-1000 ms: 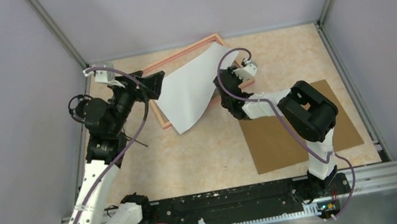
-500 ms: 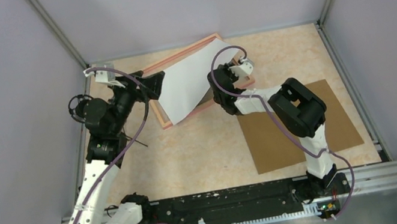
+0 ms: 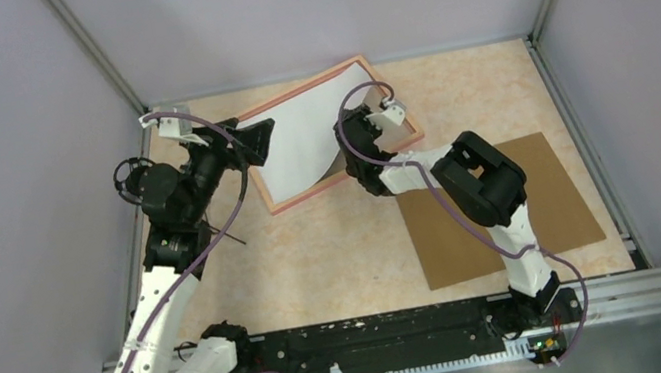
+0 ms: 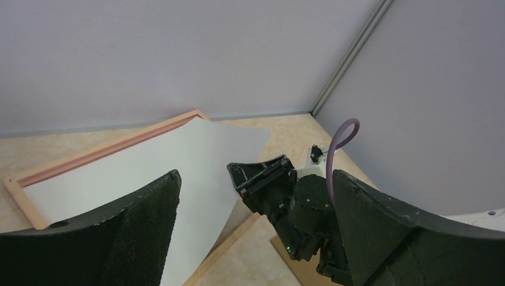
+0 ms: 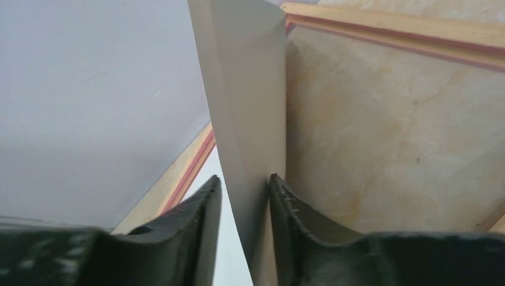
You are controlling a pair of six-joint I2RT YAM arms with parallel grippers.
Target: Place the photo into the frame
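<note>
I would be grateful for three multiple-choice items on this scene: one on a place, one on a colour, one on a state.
1. Where does the flat brown cardboard board lie?
A. on the table, right of the thin salmon-pink picture frame
B. inside that frame
C. leaning on the back wall

2. Which colour is the large flexible photo's upturned side?
A. blue
B. white
C. black

3. How is the right gripper?
A. wide open, empty
B. out of view
C. partly open, around the photo's edge

Key: 1 A, the top view shows it flat beside the right arm; 2 B, plain white in every view; 3 C, its wrist view shows the sheet between the parted fingers.
</note>
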